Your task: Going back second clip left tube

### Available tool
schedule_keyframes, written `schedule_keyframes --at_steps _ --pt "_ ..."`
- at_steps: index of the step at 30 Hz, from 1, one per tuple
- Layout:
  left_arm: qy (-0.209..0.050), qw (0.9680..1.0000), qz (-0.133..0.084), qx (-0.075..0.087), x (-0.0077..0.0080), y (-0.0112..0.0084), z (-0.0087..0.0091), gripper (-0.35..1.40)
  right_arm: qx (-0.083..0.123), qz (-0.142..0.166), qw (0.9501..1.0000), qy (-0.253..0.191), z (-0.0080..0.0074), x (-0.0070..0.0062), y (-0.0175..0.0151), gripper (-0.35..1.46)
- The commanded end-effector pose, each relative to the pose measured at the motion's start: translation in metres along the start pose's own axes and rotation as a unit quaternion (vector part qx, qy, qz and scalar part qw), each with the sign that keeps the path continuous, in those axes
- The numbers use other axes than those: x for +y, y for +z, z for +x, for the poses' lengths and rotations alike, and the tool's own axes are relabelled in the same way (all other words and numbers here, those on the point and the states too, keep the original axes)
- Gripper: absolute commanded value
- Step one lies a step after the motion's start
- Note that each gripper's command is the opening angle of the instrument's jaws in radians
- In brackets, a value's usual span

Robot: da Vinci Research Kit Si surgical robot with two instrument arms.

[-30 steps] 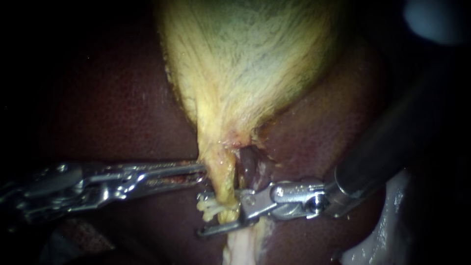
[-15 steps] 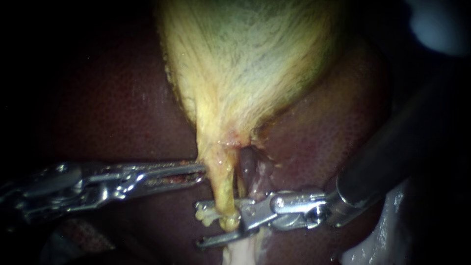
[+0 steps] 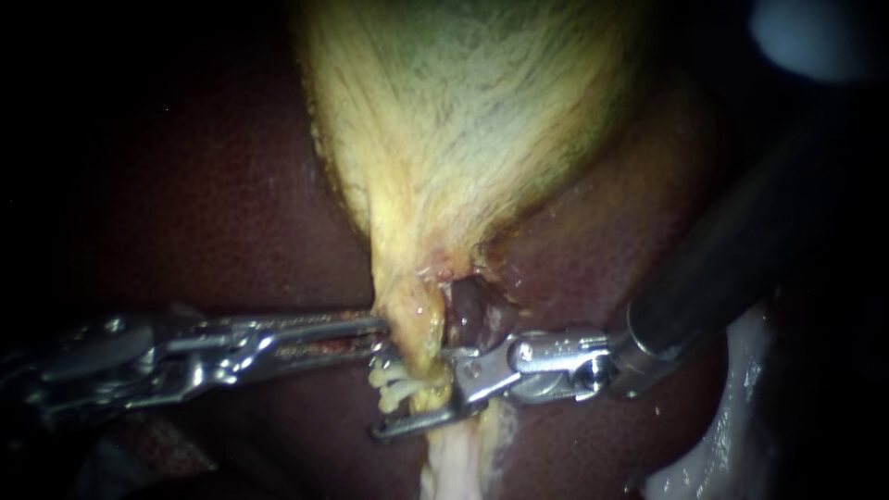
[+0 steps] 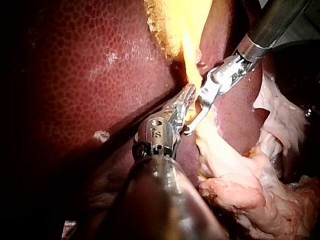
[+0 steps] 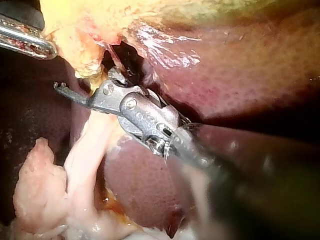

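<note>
Well, the pale clip (image 3: 394,387) sits on the left tube (image 3: 419,338), just below the gallbladder (image 3: 463,139). The right instrument (image 3: 417,393) straddles that tube beside the clip, jaws apart and gripping nothing. The left instrument (image 3: 380,326) has its jaws pinched on the gallbladder's narrow neck, with the dark liver (image 3: 185,185) behind.

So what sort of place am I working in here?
Probably a surgical bench: a bare liver and gallbladder with loose pale tissue beside them, and the left instrument and right instrument meeting at the gallbladder's narrow end.
</note>
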Motion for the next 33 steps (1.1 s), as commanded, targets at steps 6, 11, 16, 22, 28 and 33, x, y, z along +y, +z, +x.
schedule_keyframes --at_steps 6,11,16,22,28,33 --pt "0.0 1.0 0.001 0.0 -0.0003 0.0 0.0 -0.2 0.009 0.0 0.9999 -0.01 0.0007 -0.0005 0.0011 0.6" --pt "0.0 1.0 0.001 0.001 -0.0002 0.0002 -0.0001 -0.2 0.011 -0.001 0.9999 -0.01 0.001 -0.0008 0.0015 0.6" --pt "0.0 1.0 0.005 0.003 0.0005 0.0 -0.0006 -0.2 0.011 -0.002 0.9999 -0.013 0.0007 -0.0003 0.0011 0.6" --pt "-0.003 1.0 0.0 0.0 0.002 -0.0003 -0.0014 -0.2 0.012 -0.005 0.9998 -0.012 0.0001 0.0004 -0.0002 0.6" --pt "-0.004 1.0 -0.002 -0.003 0.0027 -0.0003 -0.0018 -0.2 0.015 -0.035 0.9992 0.01 0.0 0.0004 -0.0009 0.6" --pt "-0.004 1.0 -0.002 -0.003 0.0027 -0.0004 -0.0018 -0.2 0.027 -0.056 0.9904 0.123 0.0002 -0.0001 -0.0012 0.6"
